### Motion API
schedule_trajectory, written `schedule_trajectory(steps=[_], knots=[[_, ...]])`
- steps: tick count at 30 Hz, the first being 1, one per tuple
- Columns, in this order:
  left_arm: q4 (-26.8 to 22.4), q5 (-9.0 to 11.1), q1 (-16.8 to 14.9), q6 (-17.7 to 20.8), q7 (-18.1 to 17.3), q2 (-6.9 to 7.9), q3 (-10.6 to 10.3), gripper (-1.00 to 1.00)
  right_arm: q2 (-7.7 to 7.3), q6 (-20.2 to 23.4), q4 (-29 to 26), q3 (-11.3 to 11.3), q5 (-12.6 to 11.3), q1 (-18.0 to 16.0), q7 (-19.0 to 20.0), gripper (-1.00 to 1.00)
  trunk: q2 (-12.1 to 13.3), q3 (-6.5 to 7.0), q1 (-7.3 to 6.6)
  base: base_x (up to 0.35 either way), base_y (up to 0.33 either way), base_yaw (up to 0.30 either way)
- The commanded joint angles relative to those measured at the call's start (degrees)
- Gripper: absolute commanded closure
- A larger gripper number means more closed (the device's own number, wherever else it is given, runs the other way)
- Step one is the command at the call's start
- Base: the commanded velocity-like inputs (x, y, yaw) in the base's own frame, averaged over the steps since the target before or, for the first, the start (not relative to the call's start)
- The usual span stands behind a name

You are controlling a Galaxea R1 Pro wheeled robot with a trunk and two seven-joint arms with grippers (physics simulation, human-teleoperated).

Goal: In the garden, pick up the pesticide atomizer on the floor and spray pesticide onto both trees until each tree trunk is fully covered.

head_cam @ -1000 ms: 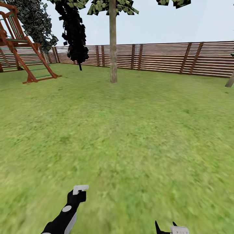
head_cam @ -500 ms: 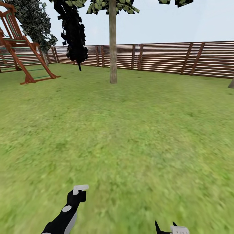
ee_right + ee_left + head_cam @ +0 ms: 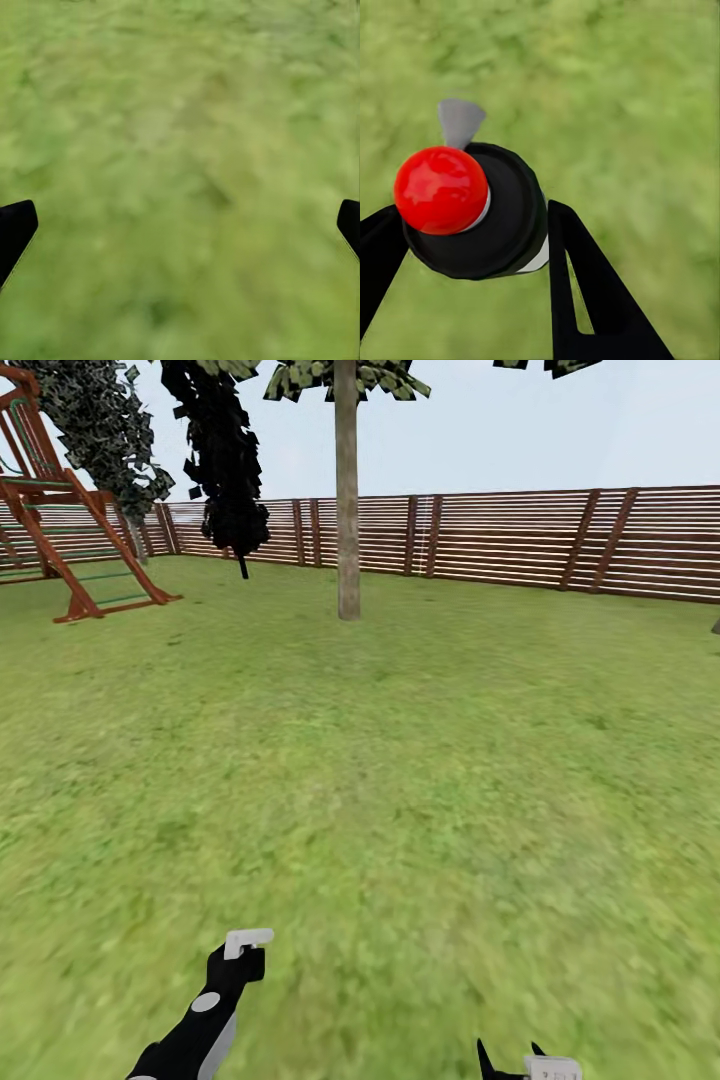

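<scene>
So we're rolling across the lawn (image 3: 400,780) and the view has swung a bit: the play frame (image 3: 70,510) has slid further toward the edge over the last second, and the pale tree trunk (image 3: 348,500) sits a touch lower, well ahead by the fence (image 3: 520,540). Looks like we're closing in on it. Our left gripper (image 3: 472,225) is clamped on the pesticide atomizer (image 3: 472,210), red cap facing the wrist camera. Right gripper (image 3: 180,225) hangs spread wide, holding nothing. No spraying yet, too far off.
</scene>
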Motion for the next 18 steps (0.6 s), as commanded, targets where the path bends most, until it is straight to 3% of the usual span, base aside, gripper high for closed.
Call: schedule_trajectory(steps=[1, 18], knots=[[0.0, 0.0, 0.0, 0.0, 0.0, 0.00, 0.0, 1.00, 0.00, 0.0, 0.0, 0.0, 0.0, 0.0, 0.0, -1.00, 0.0, 0.00, 0.00, 0.340, 0.000, 0.000], [0.0, 0.0, 0.0, 0.0, 0.0, -0.01, 0.0, 1.00, 0.00, 0.0, 0.0, 0.0, 0.0, 0.0, 0.0, -1.00, 0.0, 0.00, 0.00, 0.340, 0.000, 0.000]])
